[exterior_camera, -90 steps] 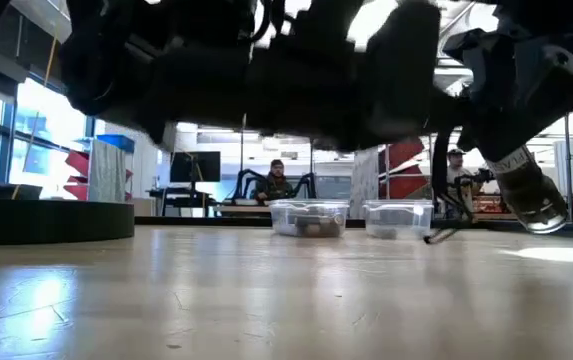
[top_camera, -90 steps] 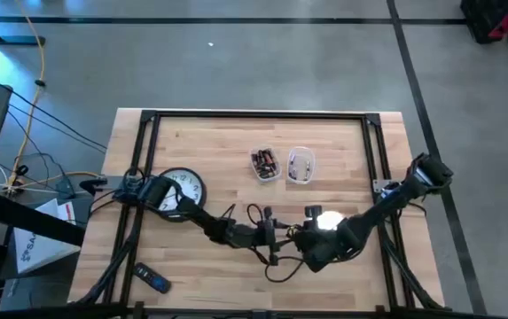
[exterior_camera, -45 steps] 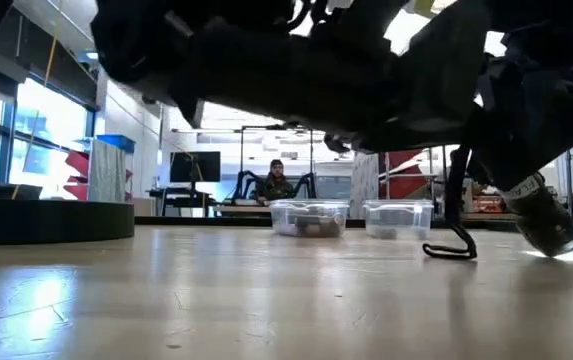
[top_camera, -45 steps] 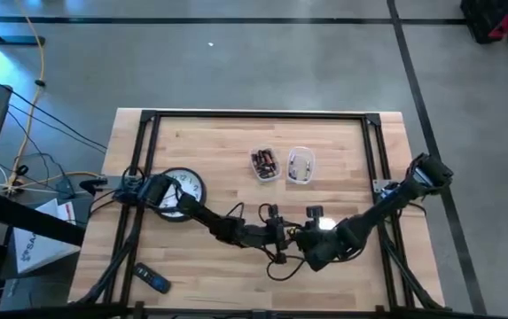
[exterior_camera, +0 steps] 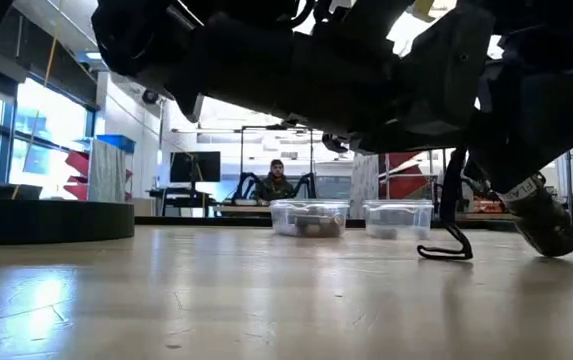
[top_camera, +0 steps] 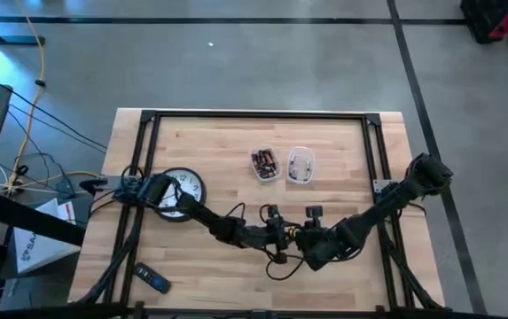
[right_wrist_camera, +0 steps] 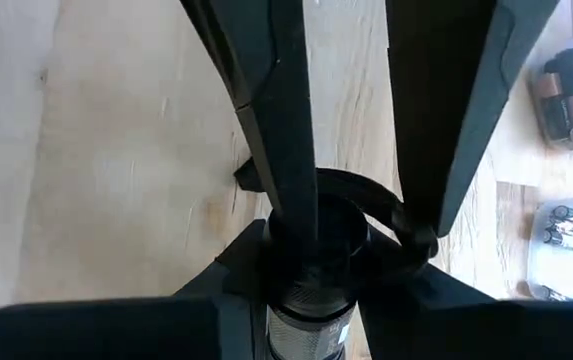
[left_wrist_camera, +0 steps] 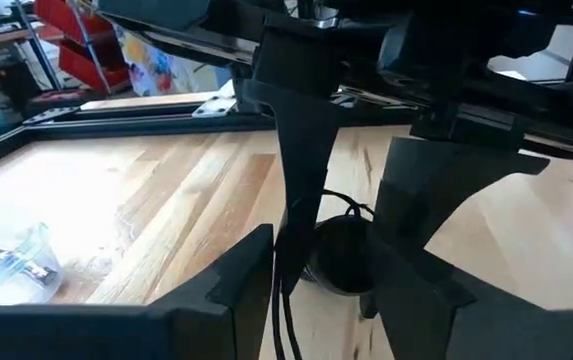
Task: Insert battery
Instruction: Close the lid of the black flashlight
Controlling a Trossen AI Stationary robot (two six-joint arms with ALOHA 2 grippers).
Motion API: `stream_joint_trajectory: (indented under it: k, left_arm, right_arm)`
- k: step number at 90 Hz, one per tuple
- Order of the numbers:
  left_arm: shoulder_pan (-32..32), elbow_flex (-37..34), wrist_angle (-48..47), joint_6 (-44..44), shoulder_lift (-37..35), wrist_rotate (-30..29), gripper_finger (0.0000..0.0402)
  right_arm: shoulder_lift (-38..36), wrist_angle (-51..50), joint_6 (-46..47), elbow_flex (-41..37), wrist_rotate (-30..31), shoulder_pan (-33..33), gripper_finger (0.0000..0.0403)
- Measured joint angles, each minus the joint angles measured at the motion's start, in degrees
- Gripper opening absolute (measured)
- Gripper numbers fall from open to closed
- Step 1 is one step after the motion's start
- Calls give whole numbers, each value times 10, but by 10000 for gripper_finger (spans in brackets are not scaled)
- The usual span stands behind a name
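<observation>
Jaws of the right gripper [right_wrist_camera: 358, 175] stand on either side of a black flashlight [right_wrist_camera: 311, 262], clamped against its barrel. The flashlight's ribbed section sits deep between the 2 fingers [right_wrist_camera: 284, 110], close to their base.

Jaws of the left gripper [left_wrist_camera: 366, 215] are apart. The round dark end of the flashlight shows in the gap beyond them; contact cannot be confirmed.

In the high view both grippers meet at the front centre of the table [top_camera: 209, 142], left gripper from the left and right gripper from the right, nearly touching.

In the low view the flashlight is tilted, its head end down on the tabletop. Its lanyard [exterior_camera: 446, 245] drops down and rests on the wood.

Loose batteries lie in 2 clear containers, the left container [top_camera: 265, 164] and the right container [top_camera: 300, 165], side by side and well behind the grippers.

A wall clock [top_camera: 183, 189] lies flat at the table's left side. A small remote [top_camera: 152, 279] lies at the front left corner.
</observation>
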Motion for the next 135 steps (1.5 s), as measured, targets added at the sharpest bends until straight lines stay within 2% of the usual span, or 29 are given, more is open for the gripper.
stream_joint_trajectory:
  k: [20, 66, 135]
  left_arm:
    - [5, 41, -118, -36, -3, 0, 139]
    - [-10, 47, -130, 11, -20, -34, 139]
    - [-10, 46, -176, -21, -38, -43, 139]
  right_arm:
    - [1, 1, -23, 0, -1, 0, 80]
    - [1, -18, 27, 8, 5, 13, 80]
    - [1, -20, 38, 8, 0, 16, 79]
